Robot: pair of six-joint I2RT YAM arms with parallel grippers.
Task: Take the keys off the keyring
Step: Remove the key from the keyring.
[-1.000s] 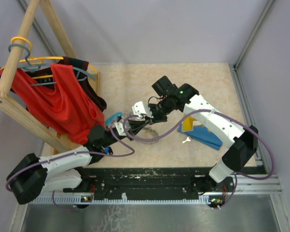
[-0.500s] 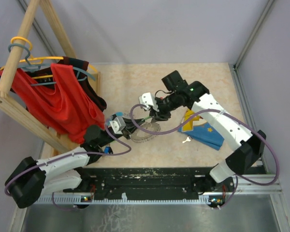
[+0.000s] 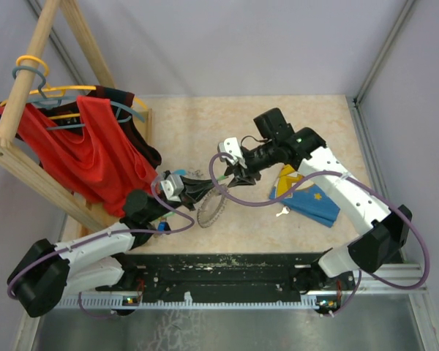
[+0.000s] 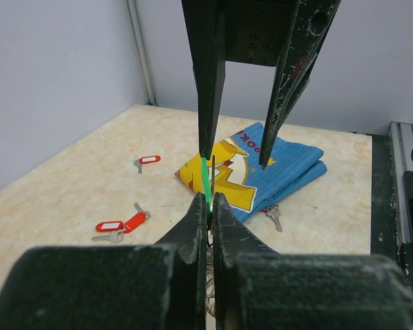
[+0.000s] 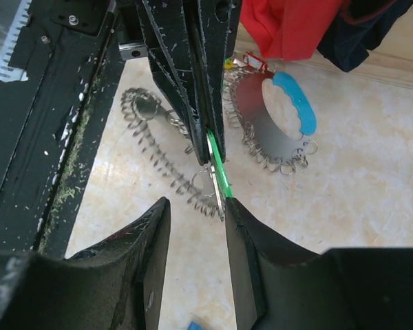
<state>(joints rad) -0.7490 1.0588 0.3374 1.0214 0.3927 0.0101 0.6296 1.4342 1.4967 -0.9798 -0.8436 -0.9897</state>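
Note:
My left gripper [image 4: 207, 199] is shut on a green-tagged key [image 4: 205, 177], held edge-on above the table. From it hangs the keyring [image 3: 211, 208], tilted, its fringe of silver loops [image 5: 158, 155] hanging above the table. My right gripper [image 5: 196, 206] faces the left gripper [image 5: 210, 155] with its jaws open; its right finger [image 5: 241, 234] touches the tip of the green tag [image 5: 220, 172]. A grey loop-fringed band with a blue piece [image 5: 268, 117] lies beyond; I cannot tell if it is the same ring. Loose red-tagged keys [image 4: 113, 225] lie on the table.
A folded blue and yellow cloth [image 3: 307, 199] lies right of the grippers, a bare key [image 3: 281, 213] at its near edge. A wooden rack [image 3: 29, 146] with a red garment [image 3: 95, 153] fills the left side. Walls close the back and right.
The right gripper opened and rose a little. The left gripper stayed shut and barely moved, and the keyring rose from flat to tilted.

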